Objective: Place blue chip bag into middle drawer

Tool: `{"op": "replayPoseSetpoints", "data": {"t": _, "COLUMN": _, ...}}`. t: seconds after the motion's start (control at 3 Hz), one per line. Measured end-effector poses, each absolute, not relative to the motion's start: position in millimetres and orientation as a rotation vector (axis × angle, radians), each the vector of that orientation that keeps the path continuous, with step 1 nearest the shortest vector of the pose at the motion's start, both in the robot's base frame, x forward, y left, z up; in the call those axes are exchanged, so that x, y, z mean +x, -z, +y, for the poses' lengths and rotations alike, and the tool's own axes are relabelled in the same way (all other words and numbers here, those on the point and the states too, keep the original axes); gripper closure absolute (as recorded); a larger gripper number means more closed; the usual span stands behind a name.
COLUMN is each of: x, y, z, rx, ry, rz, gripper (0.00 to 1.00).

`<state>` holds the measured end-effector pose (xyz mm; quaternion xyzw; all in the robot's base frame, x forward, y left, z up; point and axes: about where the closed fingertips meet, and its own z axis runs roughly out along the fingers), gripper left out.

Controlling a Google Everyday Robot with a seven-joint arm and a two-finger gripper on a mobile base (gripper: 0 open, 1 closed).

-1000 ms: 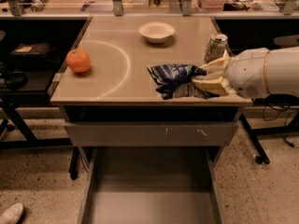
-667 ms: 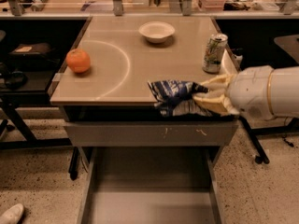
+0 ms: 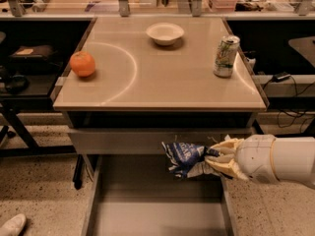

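The blue chip bag (image 3: 183, 158), crumpled dark-blue foil with white lettering, hangs in the air in front of the table, over the back right part of the middle drawer (image 3: 147, 208). The drawer is pulled out, wide and grey with a flat floor and low side walls. My gripper (image 3: 210, 159) comes in from the right on a white arm and is shut on the bag's right end, just below the grey drawer front (image 3: 147, 140).
On the tan table top (image 3: 147, 90) stand an orange (image 3: 82, 64) at the left, a white bowl (image 3: 165, 33) at the back and a green-and-white soda can (image 3: 225, 56) at the right. Dark shelving flanks the table. A shoe (image 3: 12, 225) lies on the floor at lower left.
My gripper has carried the bag off the table's front right edge, forward and down, to hang over the open drawer. The soda can is now uncovered.
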<state>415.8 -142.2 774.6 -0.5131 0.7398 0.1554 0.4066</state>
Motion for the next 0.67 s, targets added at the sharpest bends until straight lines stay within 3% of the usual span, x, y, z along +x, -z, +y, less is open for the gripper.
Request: {"op": "replayPoseSetpoints", "data": {"t": 0.67, "x": 416.0, "y": -735.7, "z": -136.3, "rx": -1.295, "ry": -0.439, "rz": 1.927, "gripper": 1.0}}
